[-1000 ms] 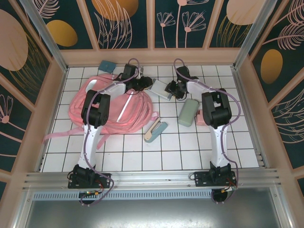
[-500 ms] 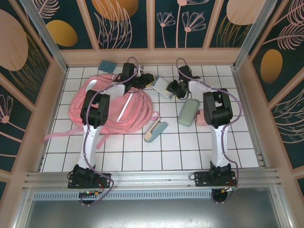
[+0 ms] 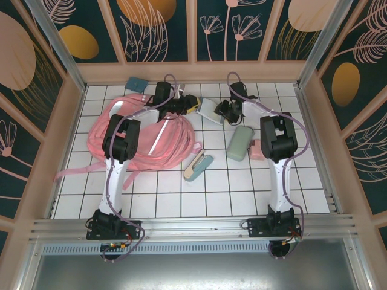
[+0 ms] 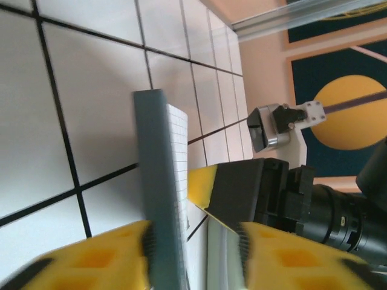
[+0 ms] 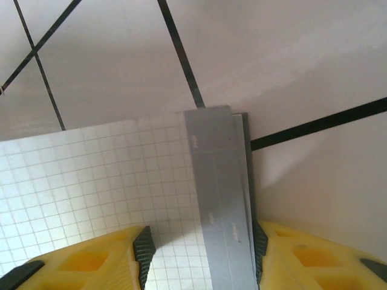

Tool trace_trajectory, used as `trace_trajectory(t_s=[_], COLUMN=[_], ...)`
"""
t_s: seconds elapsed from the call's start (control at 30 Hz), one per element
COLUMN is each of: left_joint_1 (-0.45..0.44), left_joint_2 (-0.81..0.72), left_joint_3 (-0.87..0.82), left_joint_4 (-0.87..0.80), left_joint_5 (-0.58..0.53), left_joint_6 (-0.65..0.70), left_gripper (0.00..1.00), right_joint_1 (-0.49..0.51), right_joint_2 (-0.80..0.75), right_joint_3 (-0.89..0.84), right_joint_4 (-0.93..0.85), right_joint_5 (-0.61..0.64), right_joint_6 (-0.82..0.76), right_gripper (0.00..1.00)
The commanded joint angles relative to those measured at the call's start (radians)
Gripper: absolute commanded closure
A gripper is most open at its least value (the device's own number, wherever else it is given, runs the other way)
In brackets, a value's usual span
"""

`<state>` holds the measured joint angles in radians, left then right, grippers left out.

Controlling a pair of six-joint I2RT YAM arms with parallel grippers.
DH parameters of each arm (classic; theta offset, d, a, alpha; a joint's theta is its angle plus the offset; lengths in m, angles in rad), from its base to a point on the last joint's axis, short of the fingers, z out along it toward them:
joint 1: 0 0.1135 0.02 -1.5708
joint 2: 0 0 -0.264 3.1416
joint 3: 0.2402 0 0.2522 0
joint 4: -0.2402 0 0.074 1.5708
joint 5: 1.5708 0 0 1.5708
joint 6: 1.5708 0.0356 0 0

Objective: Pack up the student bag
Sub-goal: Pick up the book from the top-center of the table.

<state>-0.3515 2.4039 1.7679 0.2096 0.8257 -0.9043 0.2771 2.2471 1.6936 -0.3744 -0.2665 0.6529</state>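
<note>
The pink student bag (image 3: 142, 136) lies slumped on the left of the tiled table. A notebook (image 3: 208, 110) with a grey spine and a white gridded cover is tilted between my two grippers at the back centre. My left gripper (image 3: 192, 106) straddles its spine (image 4: 158, 181): one pad touches it, while the other stands off with a clear gap, so the jaws are open. My right gripper (image 3: 223, 110) is part open over the notebook (image 5: 91, 175), one pad on the spine's edge and the other on the gridded cover.
A pale green pencil case (image 3: 239, 143) lies beside the right arm. A teal and beige stapler-like item (image 3: 198, 166) sits mid-table. A small teal item (image 3: 138, 83) rests at the back left. The bag's pink straps (image 3: 72, 171) trail toward the left wall.
Both grippers and the notebook have shifted slightly toward the back right. The left jaws have widened and come off one side of the notebook.
</note>
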Motion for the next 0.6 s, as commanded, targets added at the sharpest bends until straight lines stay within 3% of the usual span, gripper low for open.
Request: trace_trajectory(t_s=[0.0,0.1,0.2,0.33,0.37,0.43,0.57], left_joint_1=[-0.086,-0.089,-0.089,-0.092,-0.092,-0.091,-0.078], left_joint_2=[0.006,0.003,-0.008,-0.011,-0.015,-0.034,-0.041], left_joint_3=[0.073,0.042,-0.017,0.018,0.032,0.074,0.068], left_joint_4=[-0.205,-0.11,0.085,-0.021,-0.085,-0.288,-0.387], left_joint_5=[0.07,0.1,0.145,0.1,0.054,-0.159,-0.321], left_joint_6=[0.105,0.051,-0.077,-0.004,0.04,0.163,0.214], left_gripper=[0.49,0.54,0.57,0.56,0.56,0.56,0.55], right_joint_1=[0.044,0.044,0.042,0.042,0.043,0.042,0.043], right_joint_2=[0.025,0.025,0.026,0.034,0.035,0.036,0.035], right_joint_3=[0.03,0.029,0.03,0.035,0.037,0.039,0.045], right_joint_4=[0.052,0.051,0.052,0.046,0.043,0.03,-0.007], right_joint_5=[-0.08,-0.08,-0.08,-0.083,-0.078,-0.058,-0.005], right_joint_6=[-0.004,-0.004,-0.004,-0.006,-0.007,-0.012,-0.029], right_gripper=[0.5,0.5,0.5,0.49,0.5,0.5,0.5])
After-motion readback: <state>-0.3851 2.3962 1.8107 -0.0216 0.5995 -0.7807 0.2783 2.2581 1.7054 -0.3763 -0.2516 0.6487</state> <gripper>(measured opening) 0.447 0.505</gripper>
